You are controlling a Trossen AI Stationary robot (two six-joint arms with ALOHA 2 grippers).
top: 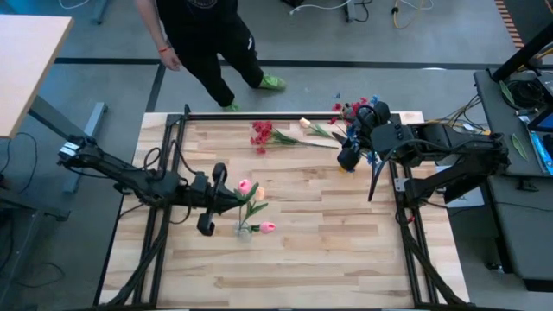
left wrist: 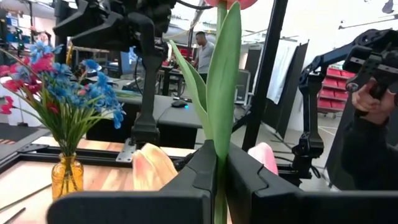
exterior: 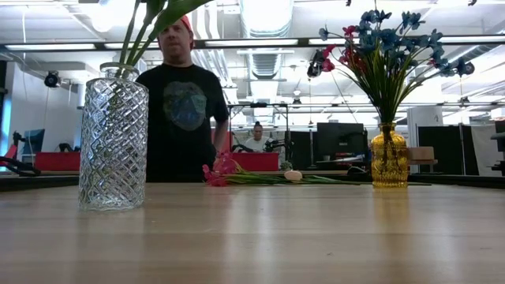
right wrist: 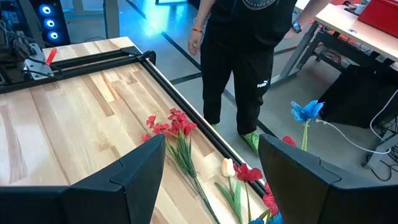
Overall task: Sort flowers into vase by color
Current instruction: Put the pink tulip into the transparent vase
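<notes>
2 vases stand on the table (top: 302, 268). At the clear vase (exterior: 113, 142), the left gripper (left wrist: 217, 168) is clamped on a pink tulip's stem (left wrist: 222, 93), holding it upright just beside the peach bud (left wrist: 153, 167) already in that vase. Far from the clear vase, by the amber vase (exterior: 390, 162) of blue and red flowers, the right gripper (right wrist: 211, 168) hangs with jaws spread, holding nothing. Below it lie a red cluster (right wrist: 171, 124) and a cream bud (right wrist: 228, 167). Beyond the table stands a person (top: 203, 39).

Person (top: 207, 34) standing beyond wooden table (top: 346, 259); monitors (exterior: 339, 143) behind.
</notes>
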